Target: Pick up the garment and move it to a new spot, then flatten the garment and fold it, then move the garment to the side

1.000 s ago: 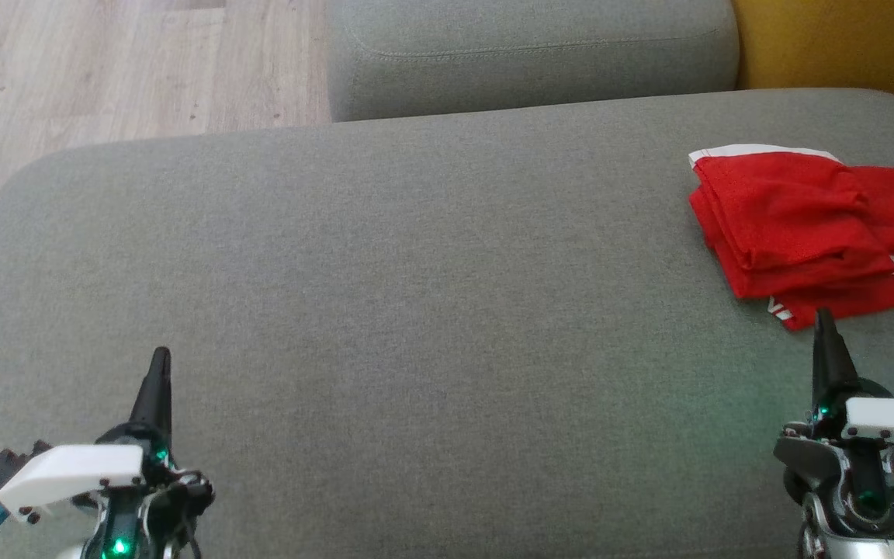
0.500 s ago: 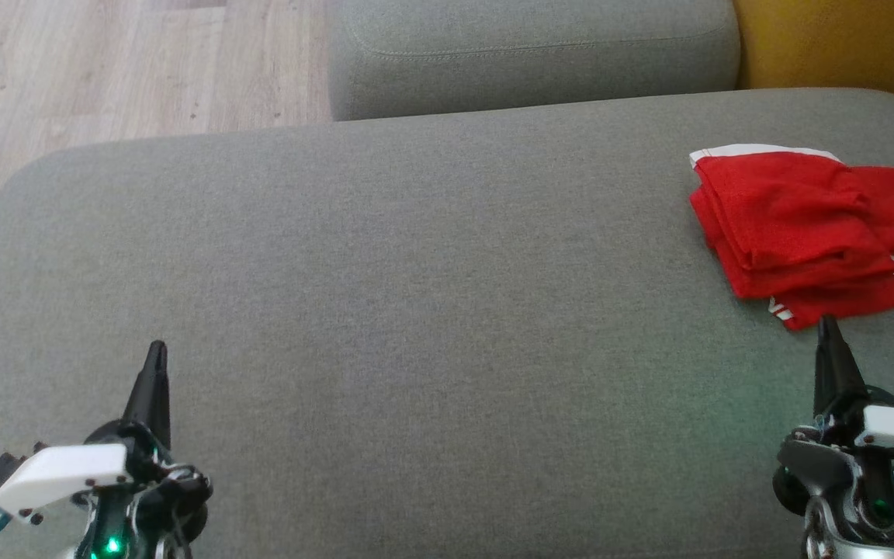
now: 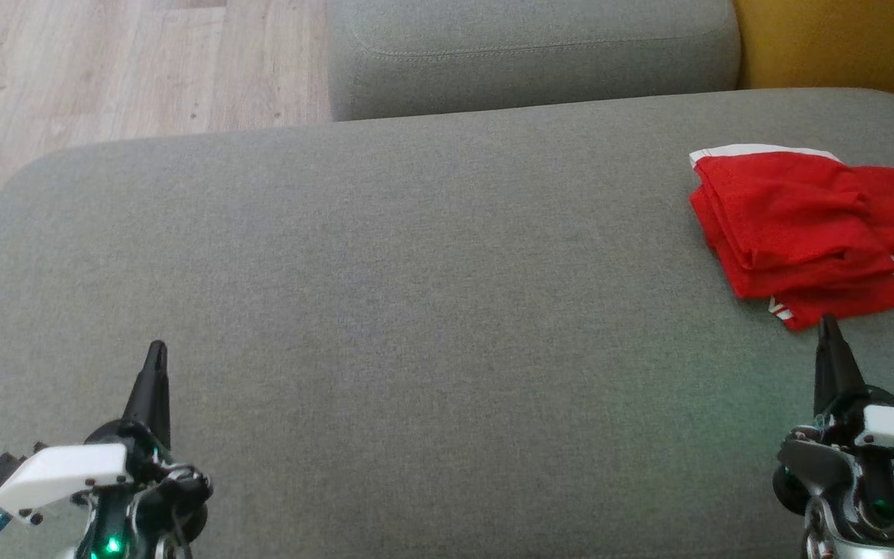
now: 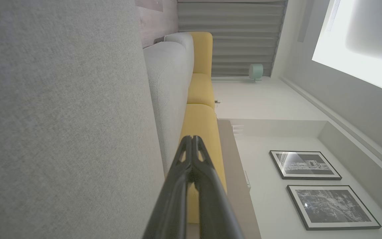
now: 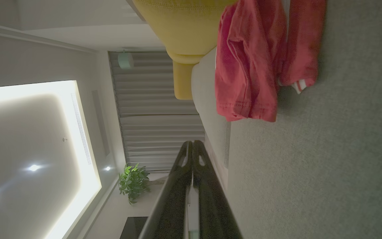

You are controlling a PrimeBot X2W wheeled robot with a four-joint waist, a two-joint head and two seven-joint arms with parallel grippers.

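Over the last second the right gripper (image 3: 827, 322), two long dark fingers on a white-and-grey wrist, has only turned slightly in place over the broad grey woven-fabric seat cushion (image 3: 431, 295). The matching left gripper (image 3: 156, 348) has barely shifted. Both sit low over the cushion's near edge, left and right, each with its fingers pressed together into a single point and nothing between them. That looks like arms drawn clear of finished work rather than poised to grasp.

Just beyond the right gripper's tip, not touching it as far as I can tell, lies the bright red knit garment (image 3: 804, 225). It rests at the cushion's right end, which probably counts as "the side". It is folded into a rough layered rectangle with a white band along its far edge and small white stripes at its near corner (the layers are slightly skewed and softly creased, not crisp).

Past the cushion's far edge stand a second grey upholstered block (image 3: 532, 54), pale wood flooring (image 3: 129, 70) and mustard-yellow upholstery (image 3: 843, 39).
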